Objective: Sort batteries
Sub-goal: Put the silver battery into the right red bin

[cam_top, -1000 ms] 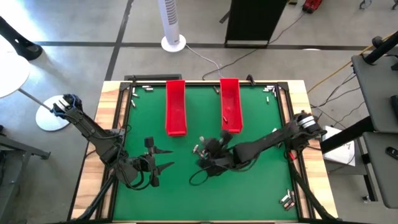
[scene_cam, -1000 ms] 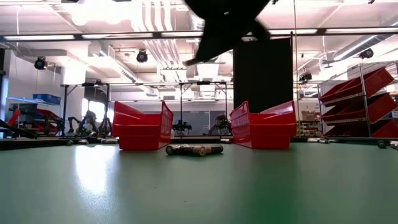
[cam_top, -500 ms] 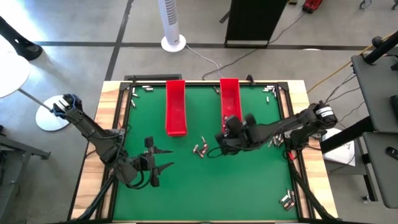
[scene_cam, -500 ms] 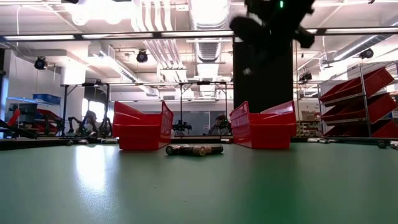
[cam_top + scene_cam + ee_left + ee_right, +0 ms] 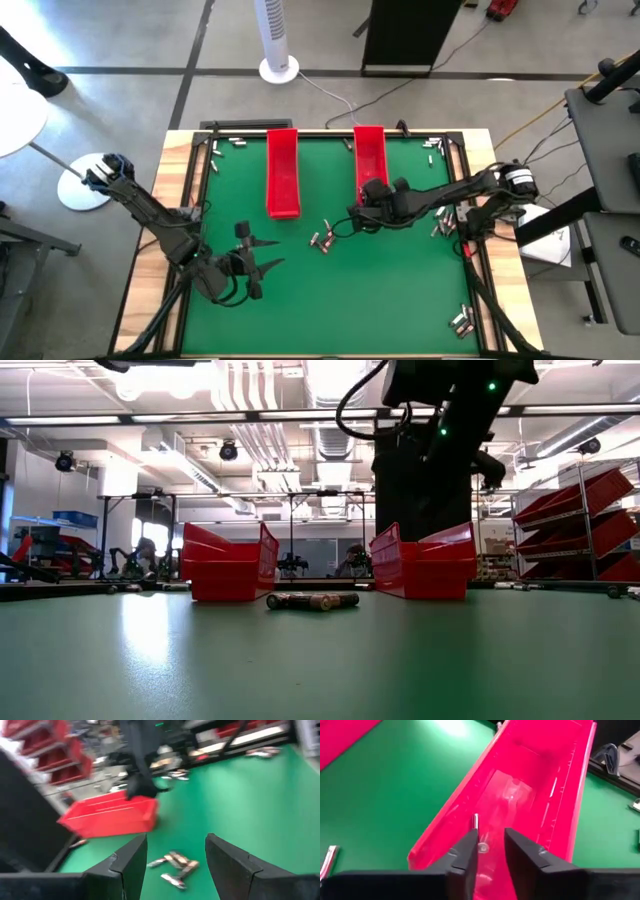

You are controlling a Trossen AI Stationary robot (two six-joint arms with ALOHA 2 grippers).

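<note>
The right gripper [image 5: 490, 845] has swung from the loose batteries [image 5: 322, 238] mid-tabletop to hang over the right red tray [image 5: 371, 160]; its fingers have just parted a little and a battery [image 5: 476, 822] lies in the tray below, there already before the gripper came. The left gripper [image 5: 175, 852] waits open, empty

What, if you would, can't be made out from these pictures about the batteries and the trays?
- Contents of both trays: low view, hidden by their near walls.
- Loose batteries mid-table: number unclear; tiny in high view, blurred in left wrist view.
- Right tray: right wrist view, one battery shows; the near part sits behind the right gripper.
</note>
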